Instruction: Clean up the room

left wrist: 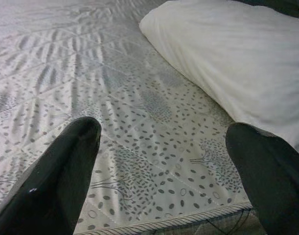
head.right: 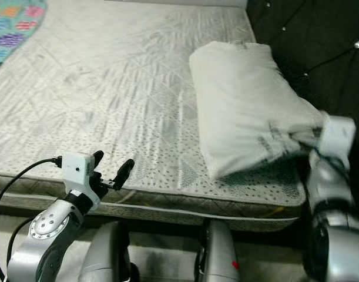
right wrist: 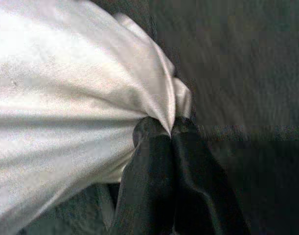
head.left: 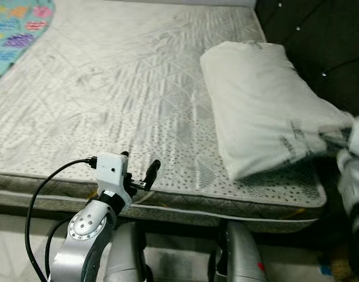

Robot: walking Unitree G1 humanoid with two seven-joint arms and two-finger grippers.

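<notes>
A white pillow lies on the right side of a grey patterned mattress, next to a dark headboard. My right gripper is shut on the pillow's near right corner, with the cloth bunched between its fingers; that corner is lifted and stretched toward the bed's right edge. My left gripper is open, hovering over the mattress's near edge left of the pillow, with nothing between its fingers. The pillow lies ahead of it.
A colourful patterned blanket lies at the mattress's far left corner. The dark tufted headboard stands along the right. The bed's front edge is right before my body.
</notes>
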